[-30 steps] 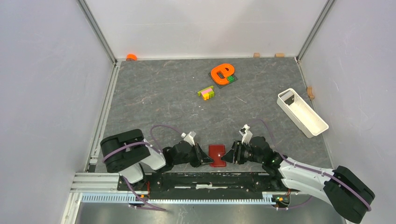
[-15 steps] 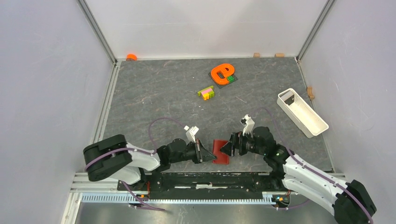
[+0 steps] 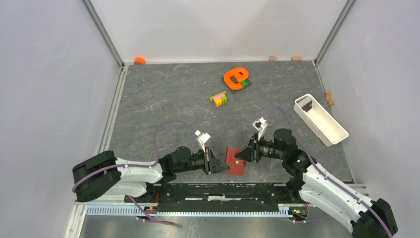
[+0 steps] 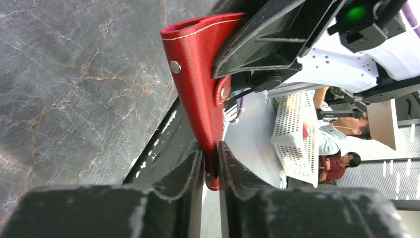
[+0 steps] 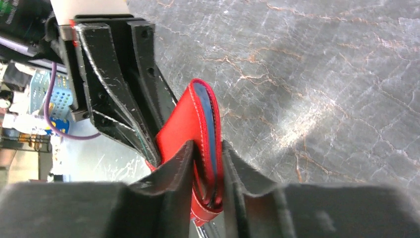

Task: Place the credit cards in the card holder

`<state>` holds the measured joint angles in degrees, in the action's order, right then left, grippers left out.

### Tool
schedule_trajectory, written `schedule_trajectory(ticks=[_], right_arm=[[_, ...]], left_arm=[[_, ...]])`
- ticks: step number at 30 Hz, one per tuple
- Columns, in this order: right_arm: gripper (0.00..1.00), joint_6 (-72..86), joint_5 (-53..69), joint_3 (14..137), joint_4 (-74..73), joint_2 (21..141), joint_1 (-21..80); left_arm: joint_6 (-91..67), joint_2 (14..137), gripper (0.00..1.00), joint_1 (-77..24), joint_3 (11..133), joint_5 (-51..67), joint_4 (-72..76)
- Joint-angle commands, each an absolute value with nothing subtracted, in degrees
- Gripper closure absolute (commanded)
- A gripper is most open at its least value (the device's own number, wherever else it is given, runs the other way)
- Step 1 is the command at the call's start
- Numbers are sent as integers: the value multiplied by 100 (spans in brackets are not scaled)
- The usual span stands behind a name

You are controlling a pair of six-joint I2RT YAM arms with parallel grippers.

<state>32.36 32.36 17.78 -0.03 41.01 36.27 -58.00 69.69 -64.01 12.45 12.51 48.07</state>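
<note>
**Fingers (image 4: 184, 181) of both grippers clamped on the card holder (image 3: 235, 161)**

Close to the near edge of the table (image 3: 163, 109), the left gripper (image 3: 218, 166) and the right gripper (image 3: 239, 154) are brought almost tip to tip. The folded dark-red card holder is pinched between them. Its left edge is grasped by the left gripper, whose two black fingers are pressed flat against the two red faces. The far right part is squeezed in the same way between the right gripper's pads (image 5: 174, 166).

Seen from above, the holder's long axis is laid roughly from near to far, across the line of the two arms, and a broad red face is turned up toward the overhead camera. It is held clear of the table.

In the left wrist view a metal stud and the snap tab are seen on the outer face. In the right wrist view a strip of light-blue lining is shown between the red leaves, along the edge turned away from the left gripper.

Farther out, near mid-table, a small cluster of multicoloured toy bricks (image 3: 218, 98) is found. Beyond it an orange curved piece (image 3: 235, 78) is set on a dark plate. A white oblong tray (image 3: 320, 119) is placed aslant toward the right wall. A small orange object (image 3: 139, 60) is lodged in the far left corner.
</note>
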Motion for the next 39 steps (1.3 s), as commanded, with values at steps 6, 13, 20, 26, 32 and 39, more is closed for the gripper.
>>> schedule_trajectory(ticks=[6, 13, 20, 26, 32, 39], right_arm=[[100, 3750, 4230, 1737, 1150, 3947, 3612], [100, 3893, 4543, 1700, 1439, 3875, 3612], [100, 3970, 4715, 1618, 1567, 3841, 3611], [83, 3389, 4577, 2054, 650, 3889, 3612], [47, 2359, 3891, 2999, -818, 4018, 3593], [36, 1670, 2698, 3832, -1938, 4166, 3584]], left_arm=[[-5501, 6611, 39, -6416, 1187, 1075, 4802], [-5476, 6589, 36, -6408, 1304, 1037, 4822], [-5605, 6760, 63, -6408, 1315, 1264, 5506], [-6226, 6940, 98, -6030, 1667, 2108, 5492], [-5890, 6603, 98, -4879, 2813, 4026, 2580], [-3498, 6968, 98, -3766, 4540, 5068, -1513]])
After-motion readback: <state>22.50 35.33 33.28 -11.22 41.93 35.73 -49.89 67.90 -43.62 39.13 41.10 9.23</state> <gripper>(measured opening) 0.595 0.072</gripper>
